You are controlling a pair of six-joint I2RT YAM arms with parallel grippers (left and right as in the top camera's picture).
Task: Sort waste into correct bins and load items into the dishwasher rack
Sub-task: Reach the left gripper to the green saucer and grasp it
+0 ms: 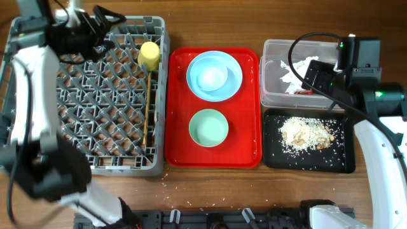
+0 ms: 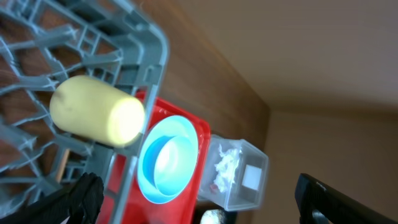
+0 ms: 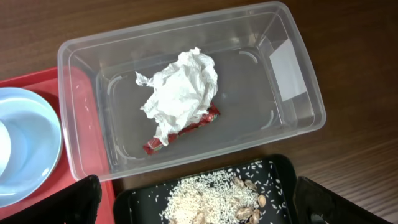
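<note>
shows a sorting desk with the waste binned and the loading half done. along the left edge: grey dishwasher rack (image 1: 127,168), with a yellow cup (image 1: 149,55) lying over the pegs near its far right corner and wooden chopsticks (image 1: 147,111) laid lengthwise down its right side. at mid-desk: red tray (image 1: 181,143), carrying a pale blue plate (image 1: 214,76) toward the far edge and a green bowl (image 1: 208,127) toward the near edge, neither yet loaded. at the far right corner: clear plastic tub (image 3: 249,93), containing a crumpled white napkin (image 3: 180,93) and a red wrapper (image 3: 186,132). just nearer along the right edge: black tray (image 1: 340,159), holding rice and beige scraps (image 1: 306,135). no fork in view.

left gripper (image 2: 199,205): above the rack's far side, fingers spread wide, holding nothing. right gripper (image 3: 199,205): above the tub and black tray, likewise wide and empty.

hazards, as judged: smooth shallow plate prone to slipping from a two-finger pinch on its rim; a tilted lift likely to drag the red tray or strike the bowl; a careless set-down near the rack's right side apt to dislodge the cup or pin the chopsticks.
</note>
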